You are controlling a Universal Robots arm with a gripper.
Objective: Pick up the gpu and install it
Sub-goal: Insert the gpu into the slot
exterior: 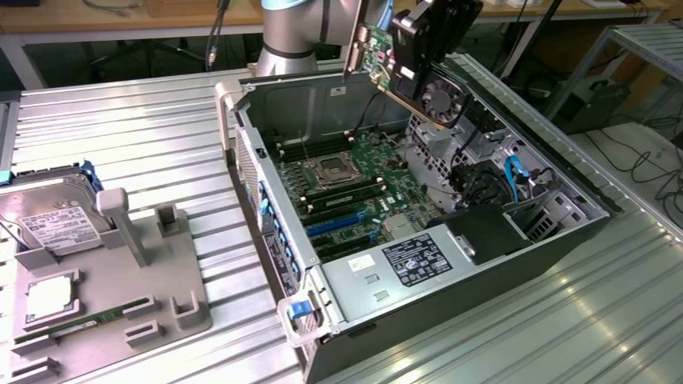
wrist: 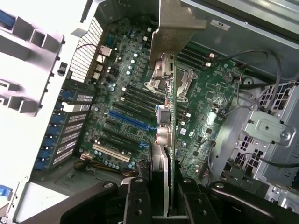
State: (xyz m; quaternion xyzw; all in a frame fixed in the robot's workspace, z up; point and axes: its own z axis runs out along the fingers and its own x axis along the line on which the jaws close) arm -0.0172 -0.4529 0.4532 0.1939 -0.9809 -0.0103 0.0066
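1. Fingers (wrist: 138,200) sit closest to the wrist camera. Two black ones are closed on the gpu (wrist: 164,126), one on each face. The card is edge-on between them and the gap is no wider than the card.
2. Table (exterior: 139,136): ribbed metal, carries everything.
3. PC case (exterior: 309,104): lies on its side on the table, side panel off, interior facing up.
4. Robot arm (exterior: 293,32): grey, stands behind the far end of the case. Its gripper (exterior: 433,32) is above that far end.
5. Motherboard (exterior: 369,188): green, flat on the case floor.
6. Fixture tray (exterior: 128,280): grey, on the table at the exterior view's left, apart from the case.
7. gpu position: held in the air over the far end of the open case, tilted, not seated in any slot. The black shroud with the round fan faces the exterior view's right and the green board faces its left. From the wrist, the silver bracket is the end away from the fingers, with the motherboard below it.
8. Hard drive (exterior: 53,224): silver with a white label, propped in the tray's stand.
9. CPU socket (exterior: 325,172): near the middle of the motherboard.
10. Blue expansion slots (exterior: 336,224): just nearer than the socket, nothing plugged in.
11. RAM stick (exterior: 94,318): thin, green, lying in a tray groove.
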